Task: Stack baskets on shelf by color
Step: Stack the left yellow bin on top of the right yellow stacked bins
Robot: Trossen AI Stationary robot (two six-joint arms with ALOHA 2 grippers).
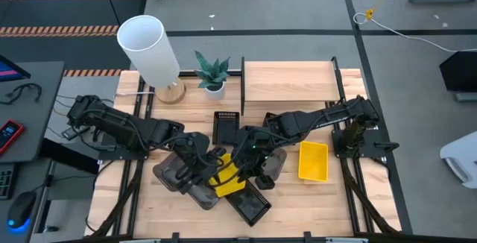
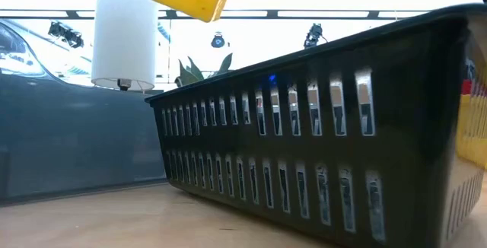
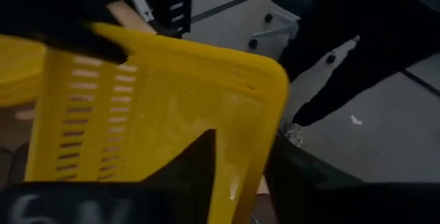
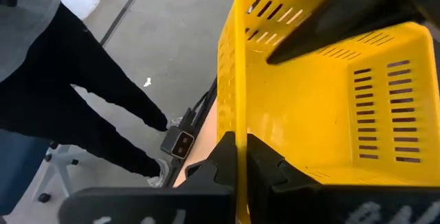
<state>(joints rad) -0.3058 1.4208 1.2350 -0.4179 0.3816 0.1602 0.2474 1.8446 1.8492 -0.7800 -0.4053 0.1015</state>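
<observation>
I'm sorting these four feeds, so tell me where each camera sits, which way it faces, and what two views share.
High: overhead, straight down on the shelf, both arms meeting at a lifted yellow basket.
Low: table height, level across; a black mesh basket fills it, no arm shows.
Left wrist: on the left arm; left pincer at the yellow basket.
Right wrist: on the right arm; right pincer shut on its wall.
Shared: both wrist views show that basket.
</observation>
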